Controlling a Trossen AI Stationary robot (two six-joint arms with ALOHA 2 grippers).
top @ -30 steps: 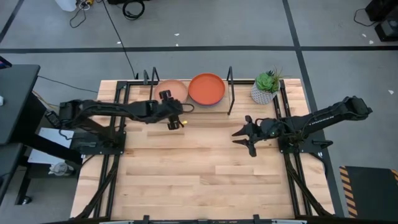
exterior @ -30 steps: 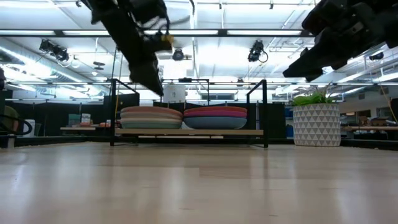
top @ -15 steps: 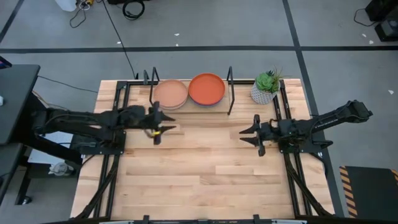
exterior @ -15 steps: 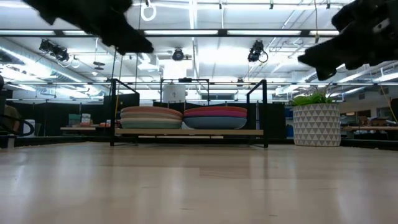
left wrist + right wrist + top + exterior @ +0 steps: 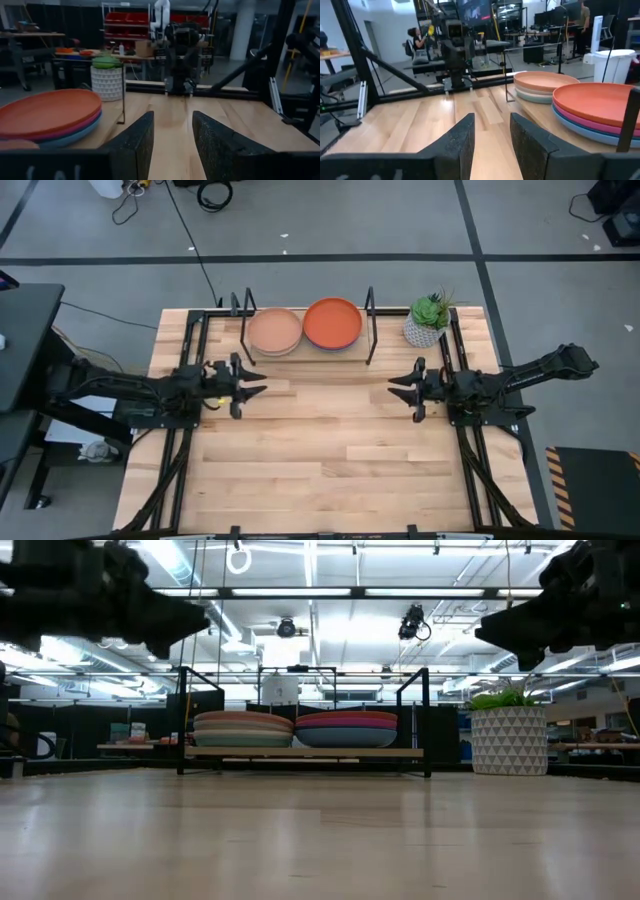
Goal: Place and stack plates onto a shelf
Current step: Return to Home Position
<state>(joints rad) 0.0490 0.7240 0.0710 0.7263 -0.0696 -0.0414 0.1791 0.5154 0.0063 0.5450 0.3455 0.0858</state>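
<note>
while tan plate (image 5: 274, 331), orange plate (image 5: 332, 322) top two stacks (image 5: 243, 730) on shelf (image 5: 300, 752), left tool (image 5: 256, 385), right tool (image 5: 397, 387) gape.

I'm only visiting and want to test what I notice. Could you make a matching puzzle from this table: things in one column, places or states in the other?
1 orange plate
2 tan-brown plate
3 potted plant
4 left gripper

A open, empty, over the bare table
B tops the left stack on the shelf
C tops the right stack on the shelf
D on the table, right of the shelf

Pairs: 1-C, 2-B, 3-D, 4-A
</note>
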